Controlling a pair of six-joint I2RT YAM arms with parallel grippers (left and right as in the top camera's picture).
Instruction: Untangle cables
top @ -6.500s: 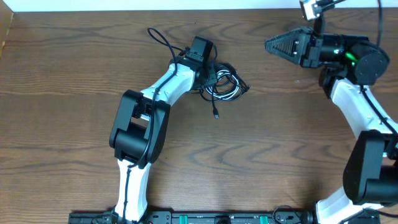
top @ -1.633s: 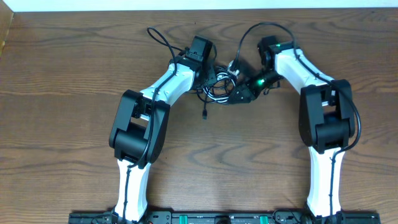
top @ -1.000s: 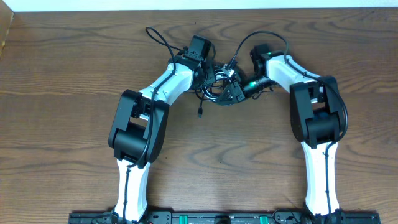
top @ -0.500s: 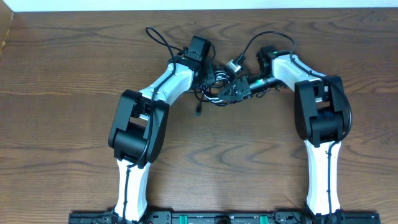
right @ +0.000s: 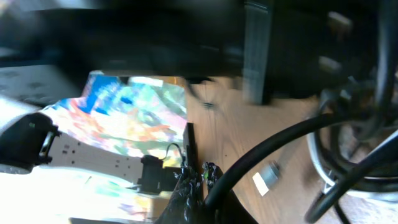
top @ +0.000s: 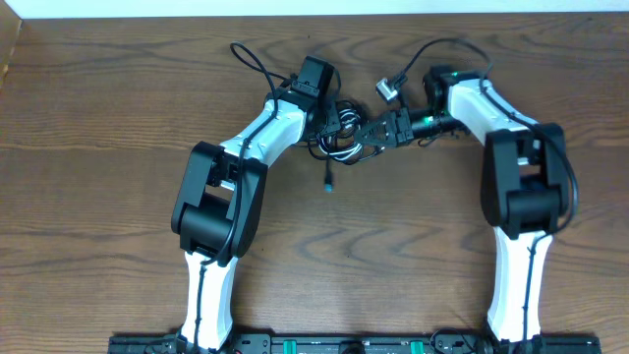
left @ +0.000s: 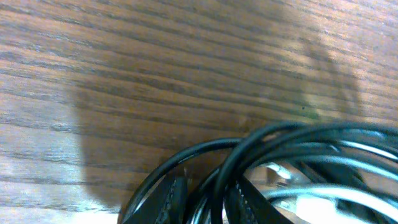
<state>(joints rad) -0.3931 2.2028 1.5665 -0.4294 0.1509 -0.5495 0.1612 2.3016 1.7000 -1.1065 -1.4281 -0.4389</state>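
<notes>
Cables: the bundle (top: 346, 143) lies on the table (top: 118, 147) at the far middle, between the two grippers. It is black loops with a white strand (left: 311, 200) among them. One black end trails toward the near side to a plug (top: 329, 185).
Left gripper (top: 331, 120): it sits on the bundle's left far side, its fingers (left: 169, 200) nearly together and pinching black strands.
Right gripper (top: 373, 135): it is at the bundle's right edge, jaws pressed together. A black strand runs out just beside the tips, but you cannot tell whether it is caught between them.
Knot risk: if you pull right while several loops cross in the left grip, the tangle may cinch tighter instead of opening.
Slip risk: if the right jaws hold nothing, your pull does nothing; if they hold only an edge, the strand may slide out.
Drag risk: a hard pull may tear the whole bundle from the left grip and sweep the plug across the table.
Contact risk: the grippers are close together, so a small sideways error could knock them against each other.
Arm wire (top: 423, 51): it loops near the bundle, so watch that you do not snag it.
</notes>
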